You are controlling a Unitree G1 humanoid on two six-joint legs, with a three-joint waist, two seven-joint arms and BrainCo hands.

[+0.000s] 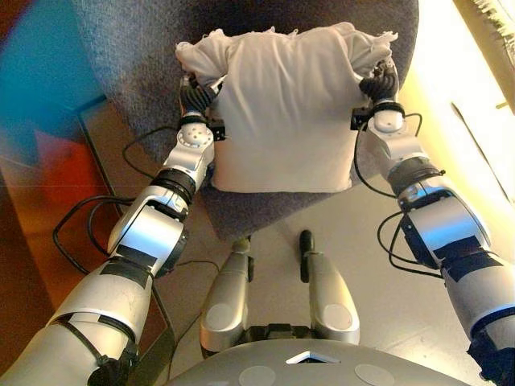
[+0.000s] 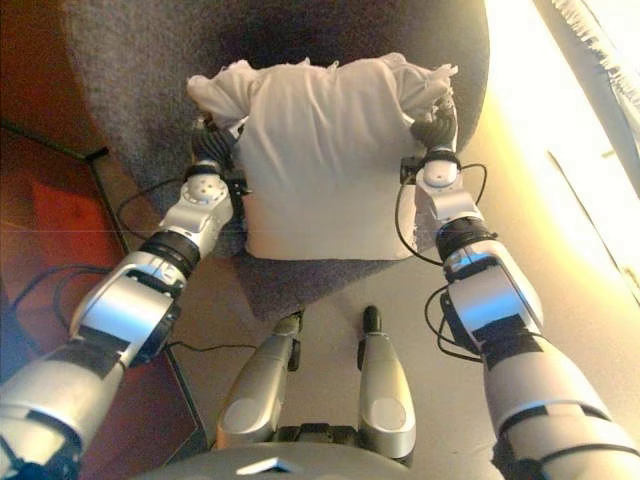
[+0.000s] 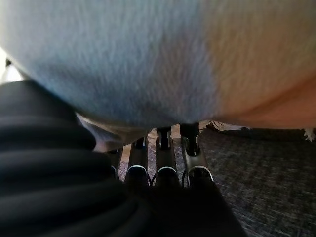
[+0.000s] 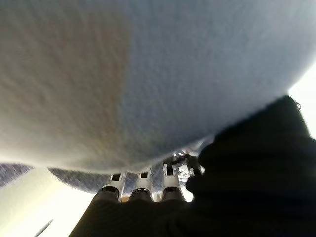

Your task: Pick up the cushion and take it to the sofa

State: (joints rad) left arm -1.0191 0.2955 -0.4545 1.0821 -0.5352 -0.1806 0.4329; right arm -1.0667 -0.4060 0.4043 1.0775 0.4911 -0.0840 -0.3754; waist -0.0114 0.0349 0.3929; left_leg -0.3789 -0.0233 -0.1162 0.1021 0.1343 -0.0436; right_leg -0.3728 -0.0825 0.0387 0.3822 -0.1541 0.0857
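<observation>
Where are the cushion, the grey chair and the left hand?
cushion (image 1: 286,112), left eye view, middle of its white front.
grey chair (image 1: 137,64), left eye view, bare fabric left of the cushion.
left hand (image 1: 195,98), left eye view, dark ribbed cover.

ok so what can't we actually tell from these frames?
- Left hand fingertips: the white fabric cushion covers them in the eye views and in the left wrist view, so the grip is unreadable.
- Right hand: same, fingers run under the cushion in its wrist view.
- Dark grey round upholstered seat: cut off by the top edge of the eye views.
- Sofa: in no view.
</observation>
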